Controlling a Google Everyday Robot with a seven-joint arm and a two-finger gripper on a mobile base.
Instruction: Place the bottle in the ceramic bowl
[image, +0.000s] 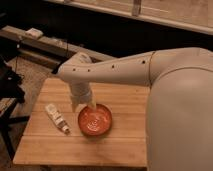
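The bottle (56, 118) is small, slim and whitish, and lies on its side on the wooden table (75, 145), left of the ceramic bowl, cap toward the front right. The ceramic bowl (95, 121) is shallow, glossy orange-red with faint rings inside, and holds nothing. My gripper (84, 106) hangs from the white arm over the bowl's back-left rim, to the right of the bottle. It holds nothing that I can see.
The white arm (115, 69) reaches in from the right and my body (180, 110) covers the table's right side. A dark stand (10, 95) is beside the table's left edge. A low ledge (35, 40) runs behind the table.
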